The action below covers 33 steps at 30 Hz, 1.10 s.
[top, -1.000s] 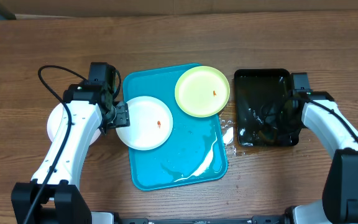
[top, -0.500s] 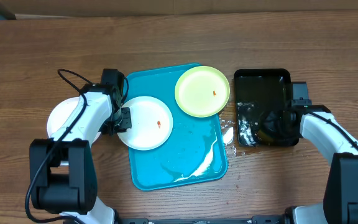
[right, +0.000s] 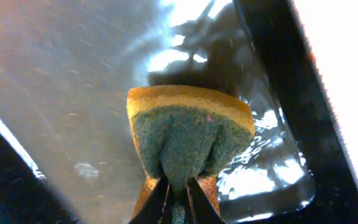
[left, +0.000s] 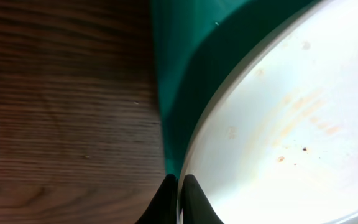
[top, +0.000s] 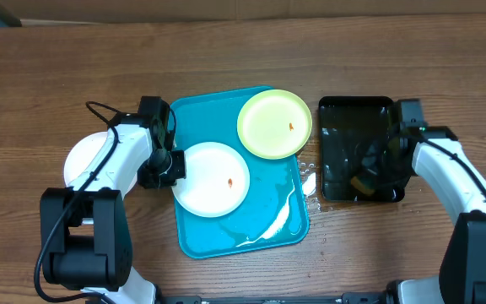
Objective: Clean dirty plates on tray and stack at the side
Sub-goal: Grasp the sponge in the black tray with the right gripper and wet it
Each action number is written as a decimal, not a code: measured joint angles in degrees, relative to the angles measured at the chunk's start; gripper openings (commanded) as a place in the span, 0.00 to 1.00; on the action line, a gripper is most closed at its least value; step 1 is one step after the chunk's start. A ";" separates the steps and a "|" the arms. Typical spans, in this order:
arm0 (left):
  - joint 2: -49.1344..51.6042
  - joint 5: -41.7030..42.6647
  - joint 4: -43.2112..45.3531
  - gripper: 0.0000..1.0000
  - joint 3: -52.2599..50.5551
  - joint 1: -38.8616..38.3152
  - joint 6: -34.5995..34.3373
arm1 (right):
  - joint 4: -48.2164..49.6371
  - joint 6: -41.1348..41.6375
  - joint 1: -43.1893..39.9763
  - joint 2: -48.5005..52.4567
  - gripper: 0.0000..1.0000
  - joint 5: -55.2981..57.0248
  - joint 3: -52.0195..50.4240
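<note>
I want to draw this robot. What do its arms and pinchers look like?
Both arms are white tubes with black joints. A thin black cable loops over the left arm; another runs along the right arm. The left gripper and right gripper each have two slim dark fingers.

worktop (top: 57, 67): brown wood, visible grain, matt.
tray (top: 218, 232): turquoise plastic, smooth and glossy, with a wet white sheen near its lower right.
white plate (top: 213, 179): smooth, lightly glossy; faint orange smears and dark specks up close.
green plate (top: 274, 124): pale lime, smooth, even finish.
black tray (top: 353, 118): black plastic, glossy, wet glints.
sponge (right: 188, 130): yellow foam back, rough grey-green scouring face.
</note>
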 measured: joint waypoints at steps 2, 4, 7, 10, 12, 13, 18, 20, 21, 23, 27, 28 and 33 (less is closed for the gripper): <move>0.00 0.68 -0.63 0.04 0.00 -0.31 0.59 | -0.33 -0.24 0.00 -0.26 0.16 0.02 0.85; 0.00 0.74 -0.83 0.04 -0.02 -1.05 0.92 | -0.76 -0.26 0.00 -0.37 0.21 0.00 1.18; -0.02 0.48 -0.26 0.04 -0.74 -2.23 1.11 | -1.16 -0.31 0.00 -0.37 0.35 -0.02 1.18; -0.11 0.46 1.92 0.04 -3.32 -2.64 1.03 | 0.79 -0.37 0.00 -0.37 0.39 -0.04 0.46; -0.11 0.48 3.91 0.04 -5.01 -2.62 0.83 | 3.65 -0.52 0.00 -0.37 0.39 -0.02 -1.20; -0.26 0.66 4.72 0.04 -5.68 -2.62 0.59 | 5.51 -0.44 0.00 -0.37 0.39 -0.04 -2.60; -2.08 0.94 7.63 0.04 -7.98 -2.64 -0.02 | 12.44 -0.39 0.00 -0.37 0.20 -1.49 -8.41; -2.49 0.98 8.28 0.04 -8.57 -2.71 -0.02 | 14.27 -0.39 -0.02 -0.37 0.04 -2.08 -9.49; -2.60 0.92 8.48 0.04 -8.74 -2.82 -0.04 | 14.88 -0.57 0.00 -0.37 0.04 -2.38 -9.84; -2.78 0.92 8.85 0.04 -9.01 -3.02 -0.07 | 15.39 -0.31 0.00 -0.37 0.04 -2.67 -10.23; -2.80 1.14 8.92 0.04 -9.07 -3.02 -0.22 | 12.22 -0.24 0.00 -0.48 0.04 -2.97 -9.60; -2.80 1.33 8.96 0.04 -9.07 -3.02 -0.24 | 9.92 -0.26 0.00 -0.48 0.04 -3.08 -8.85; -2.80 2.38 9.31 0.04 -9.20 -3.02 -0.26 | -0.59 -2.16 0.11 -0.70 0.04 -3.45 -1.97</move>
